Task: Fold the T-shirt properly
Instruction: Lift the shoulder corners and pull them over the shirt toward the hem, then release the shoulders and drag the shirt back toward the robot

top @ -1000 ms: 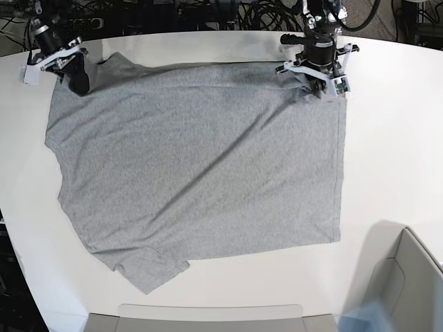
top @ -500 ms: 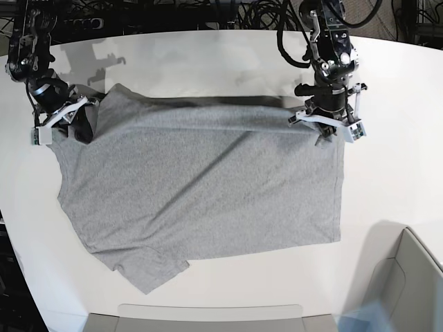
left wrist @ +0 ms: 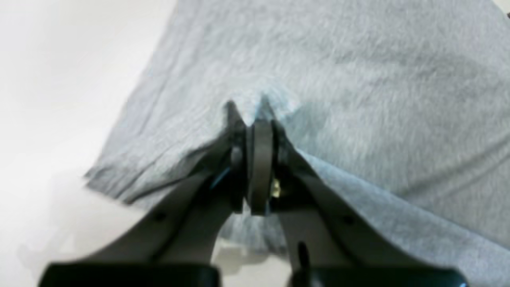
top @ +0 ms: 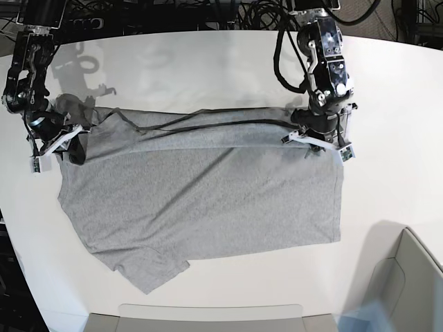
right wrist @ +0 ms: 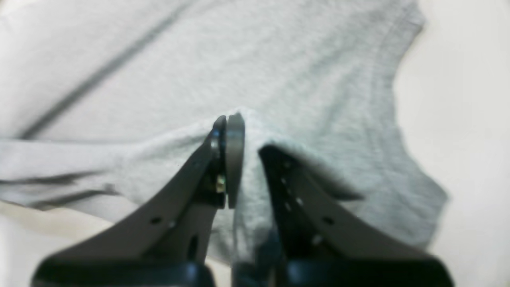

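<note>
T-shirt [top: 201, 200], heather-grey, plain side up, lies spread on the white table [top: 387, 104]. Its far edge is lifted and doubled toward the near side, forming a raised fold across the width. Left gripper [top: 320, 140] is clamped on the far corner at the hem side [left wrist: 255, 107]. Right gripper [top: 61, 144] is pinched on cloth at the sleeve side [right wrist: 239, 119]. Near sleeve lies flat.
</note>
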`<action>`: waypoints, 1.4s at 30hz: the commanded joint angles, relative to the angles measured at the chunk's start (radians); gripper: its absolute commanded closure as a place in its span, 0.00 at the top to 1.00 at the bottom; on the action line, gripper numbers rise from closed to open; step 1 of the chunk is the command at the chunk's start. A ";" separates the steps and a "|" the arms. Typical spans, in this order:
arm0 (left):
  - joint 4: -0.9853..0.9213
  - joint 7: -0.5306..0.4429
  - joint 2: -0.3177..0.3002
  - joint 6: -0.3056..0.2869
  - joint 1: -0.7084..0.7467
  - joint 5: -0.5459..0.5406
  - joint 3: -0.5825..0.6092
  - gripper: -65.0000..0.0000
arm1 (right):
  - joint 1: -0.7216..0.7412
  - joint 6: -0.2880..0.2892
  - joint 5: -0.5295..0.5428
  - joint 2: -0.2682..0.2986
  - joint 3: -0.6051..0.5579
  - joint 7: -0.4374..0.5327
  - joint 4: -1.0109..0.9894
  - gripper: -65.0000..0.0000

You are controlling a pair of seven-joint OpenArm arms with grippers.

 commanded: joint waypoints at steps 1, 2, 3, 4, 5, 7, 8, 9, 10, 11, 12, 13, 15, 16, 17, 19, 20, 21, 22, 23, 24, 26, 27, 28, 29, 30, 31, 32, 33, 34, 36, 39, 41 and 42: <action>-0.008 -0.022 0.000 0.000 -0.035 0.002 -0.007 0.00 | 0.039 0.008 -0.005 0.013 0.008 0.031 0.008 0.00; -0.027 -0.022 0.000 0.000 -0.051 0.002 -0.010 0.00 | 0.058 0.009 -0.028 0.003 0.008 0.031 -0.004 0.00; -0.034 -0.022 -0.003 0.000 -0.064 0.002 -0.018 0.00 | 0.075 0.014 -0.046 -0.001 0.008 0.031 -0.018 0.00; -0.037 -0.022 -0.014 0.000 -0.073 0.002 -0.021 0.00 | 0.090 0.032 -0.060 -0.004 0.008 0.031 -0.030 0.00; -0.041 -0.022 -0.020 0.000 -0.078 0.002 -0.021 0.00 | 0.104 0.051 -0.072 -0.005 0.008 0.031 -0.041 0.00; -0.064 -0.022 -0.027 -0.001 -0.081 0.002 -0.023 0.00 | 0.138 0.072 -0.112 -0.010 0.008 0.030 -0.069 0.00; -0.080 -0.023 -0.027 -0.001 -0.099 0.002 -0.024 0.00 | 0.154 0.074 -0.137 -0.013 0.006 0.030 -0.086 0.00; -0.096 -0.023 -0.029 -0.001 -0.116 0.002 -0.026 0.00 | 0.171 0.077 -0.158 -0.020 0.000 0.030 -0.103 0.00; -0.114 -0.023 -0.037 -0.001 -0.134 0.002 -0.026 0.00 | 0.193 0.077 -0.181 -0.024 -0.012 0.031 -0.118 0.00; -0.131 -0.023 -0.046 -0.001 -0.145 0.002 -0.023 0.00 | 0.205 0.077 -0.197 -0.025 -0.023 0.033 -0.129 0.00; -0.145 -0.023 -0.052 -0.001 -0.156 0.002 -0.023 0.00 | 0.216 0.077 -0.210 -0.028 -0.029 0.034 -0.139 0.00; -0.160 -0.026 -0.052 -0.001 -0.167 0.002 -0.023 0.00 | 0.227 0.077 -0.221 -0.030 -0.031 0.034 -0.147 0.00; -0.173 -0.028 -0.053 -0.001 -0.187 0.002 -0.024 0.00 | 0.251 0.077 -0.230 -0.031 -0.052 0.036 -0.161 0.00; -0.176 -0.028 -0.053 -0.001 -0.196 0.002 -0.024 0.00 | 0.262 0.077 -0.230 -0.031 -0.064 0.036 -0.175 0.00; -0.176 -0.028 -0.053 -0.001 -0.203 0.002 -0.024 0.00 | 0.276 0.077 -0.230 -0.031 -0.072 0.037 -0.185 0.00; -0.177 -0.028 -0.053 -0.001 -0.217 0.002 -0.024 0.00 | 0.303 0.077 -0.243 -0.031 -0.080 0.037 -0.212 0.00; -0.185 -0.028 -0.053 -0.001 -0.228 0.002 -0.024 0.00 | 0.322 0.077 -0.253 -0.031 -0.087 0.037 -0.228 0.00; -0.200 -0.026 -0.053 -0.001 -0.239 0.002 -0.021 0.00 | 0.340 0.077 -0.263 -0.031 -0.097 0.039 -0.247 0.00; -0.228 -0.026 -0.053 -0.001 -0.251 0.002 -0.020 0.00 | 0.360 0.077 -0.272 -0.031 -0.104 0.039 -0.268 0.00; -0.257 -0.029 -0.053 -0.001 -0.262 0.002 -0.020 0.00 | 0.372 0.077 -0.276 -0.031 -0.109 0.045 -0.288 0.00; -0.285 -0.031 -0.053 -0.003 -0.276 0.002 -0.020 0.00 | 0.385 0.077 -0.278 -0.033 -0.112 0.059 -0.308 0.00; -0.326 -0.032 -0.055 -0.003 -0.306 0.002 -0.024 0.00 | 0.397 0.077 -0.278 -0.033 -0.138 0.096 -0.343 0.00; -0.332 -0.032 -0.055 -0.003 -0.317 0.002 -0.024 0.00 | 0.405 0.075 -0.278 -0.033 -0.150 0.111 -0.357 0.00; -0.335 -0.032 -0.055 -0.003 -0.325 0.002 -0.024 0.00 | 0.411 0.074 -0.278 -0.031 -0.160 0.120 -0.370 0.00; -0.335 -0.032 -0.063 -0.003 -0.326 0.002 -0.024 0.00 | 0.418 0.074 -0.278 -0.031 -0.163 0.126 -0.380 0.00; -0.337 -0.032 -0.075 -0.003 -0.328 0.002 -0.021 0.00 | 0.423 0.074 -0.278 -0.031 -0.164 0.128 -0.389 0.00; -0.337 -0.032 -0.080 -0.003 -0.329 0.002 -0.020 0.00 | 0.428 0.074 -0.278 -0.031 -0.164 0.128 -0.396 0.00; -0.337 -0.032 -0.081 -0.003 -0.329 0.002 -0.020 0.00 | 0.438 0.072 -0.278 -0.031 -0.164 0.126 -0.400 0.00; -0.335 -0.032 -0.081 -0.003 -0.329 0.002 -0.020 0.00 | 0.443 0.072 -0.278 -0.031 -0.164 0.123 -0.400 0.02; -0.334 -0.029 -0.081 -0.003 -0.329 0.002 -0.020 0.00 | 0.443 0.071 -0.278 -0.031 -0.161 0.123 -0.400 0.06; -0.334 -0.028 -0.081 -0.003 -0.328 0.002 -0.024 0.02 | 0.444 0.069 -0.275 -0.033 -0.158 0.128 -0.393 0.16; -0.312 -0.031 -0.080 -0.001 -0.322 0.002 -0.021 0.28 | 0.444 0.069 -0.270 -0.031 -0.157 0.129 -0.386 0.31; -0.272 -0.032 -0.080 0.002 -0.312 0.002 -0.021 0.39 | 0.444 0.072 -0.275 -0.027 -0.158 0.129 -0.360 0.37; -0.243 -0.032 -0.078 0.005 -0.295 0.002 -0.021 0.42 | 0.443 0.072 -0.275 -0.027 -0.158 0.126 -0.339 0.39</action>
